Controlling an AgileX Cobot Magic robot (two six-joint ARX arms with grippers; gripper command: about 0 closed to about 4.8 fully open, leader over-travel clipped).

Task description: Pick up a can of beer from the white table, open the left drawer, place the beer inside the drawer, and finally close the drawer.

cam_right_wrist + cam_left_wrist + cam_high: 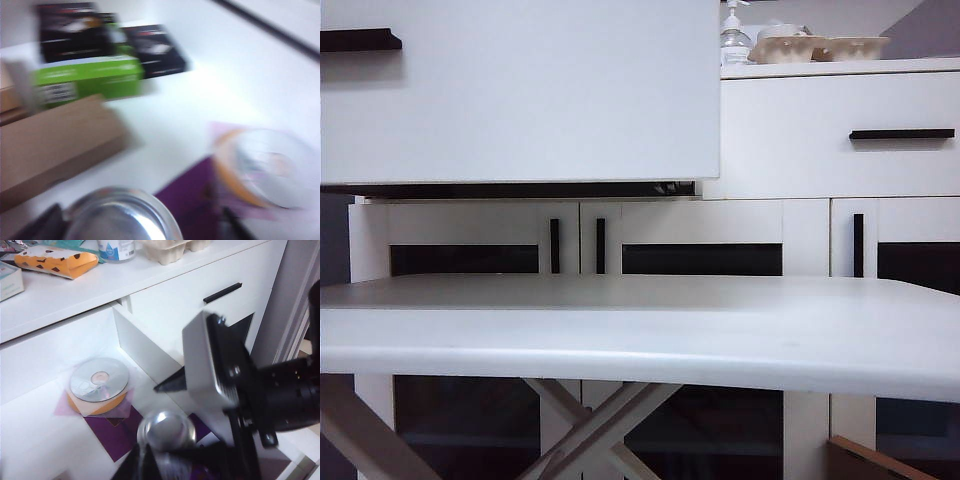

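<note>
The left drawer [520, 100] stands pulled out above the white table [640, 330], its black handle [360, 40] at the far left. The can of beer [166, 430] stands upright on the drawer's floor [40, 430], its silver top [117, 217] showing. My right gripper [140, 230] reaches in from above and is open, with a dark finger on each side of the can; the fingers stand wider than the can. My left gripper [145, 460] hovers shut over the drawer just in front of the can. Neither gripper shows in the exterior view.
In the drawer lie a CD [99, 379] on an orange disc, a purple sheet [112, 432], a green box [87, 77], a brown carton [55, 145] and black boxes [155, 50]. The cabinet top holds a pump bottle [735, 40] and egg cartons [820, 45]. The right drawer [800, 140] is closed.
</note>
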